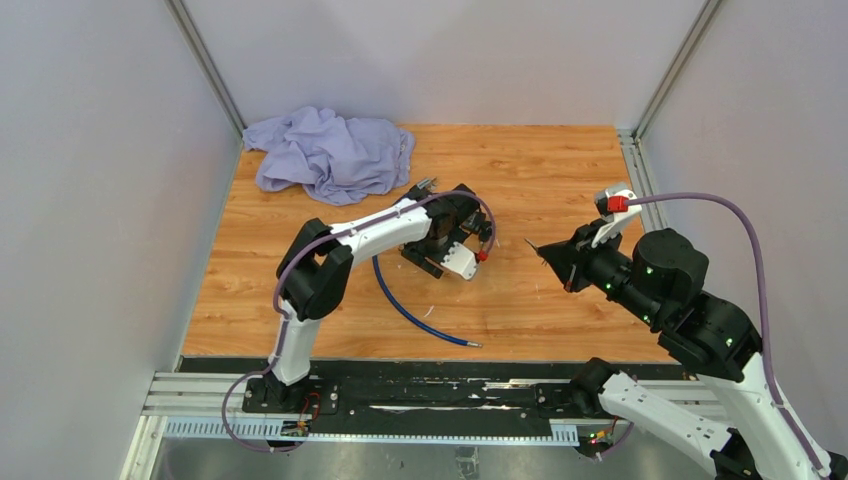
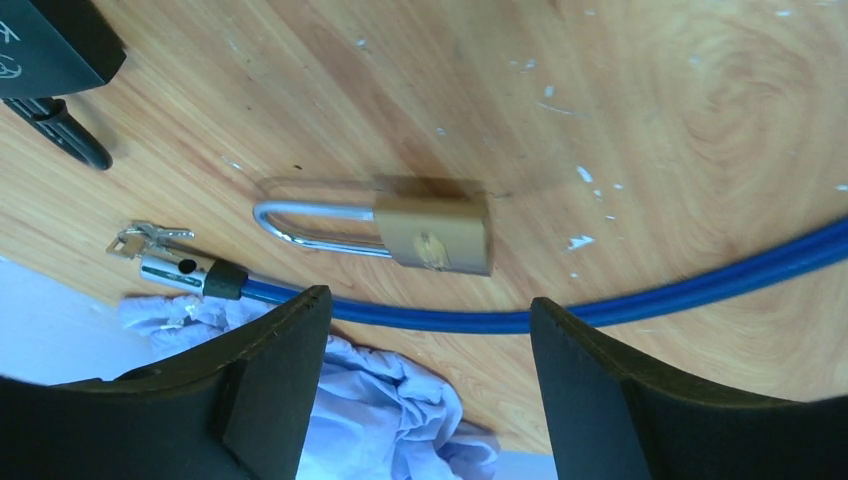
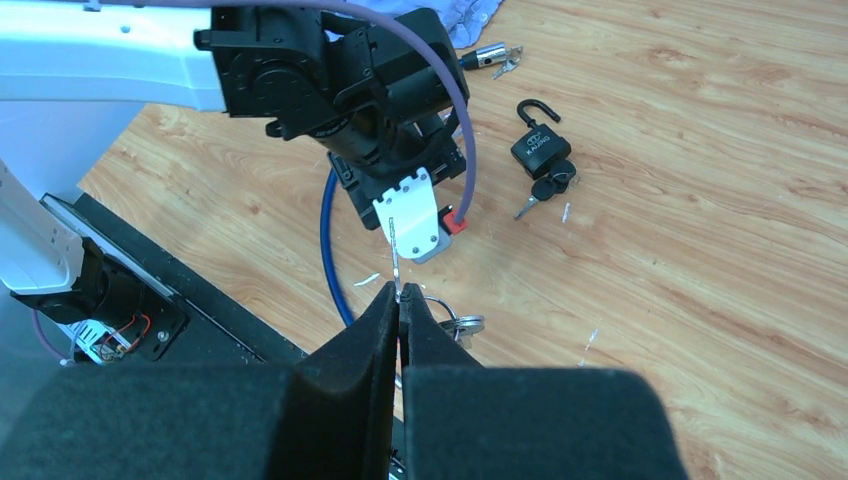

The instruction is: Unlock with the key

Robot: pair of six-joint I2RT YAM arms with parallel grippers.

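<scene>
A brass padlock (image 2: 432, 232) with a closed silver shackle (image 2: 310, 222) lies flat on the wooden table. My left gripper (image 2: 425, 300) hangs open just above it, empty, with one finger (image 2: 270, 370) on each side; in the top view the left gripper (image 1: 432, 258) hides the padlock. My right gripper (image 3: 399, 295) is shut on a silver key (image 3: 394, 250), whose blade sticks out past the fingertips towards the left arm. A ring with more keys (image 3: 455, 322) hangs beside the fingers. In the top view the right gripper (image 1: 548, 255) is right of the left gripper, apart from it.
A blue cable (image 1: 410, 310) curves from the left gripper towards the near edge; its metal end with small keys (image 2: 175, 265) lies near the brass padlock. A black padlock (image 3: 540, 152) with an open shackle and keys lies farther back. A purple cloth (image 1: 330, 150) is bunched at the back left.
</scene>
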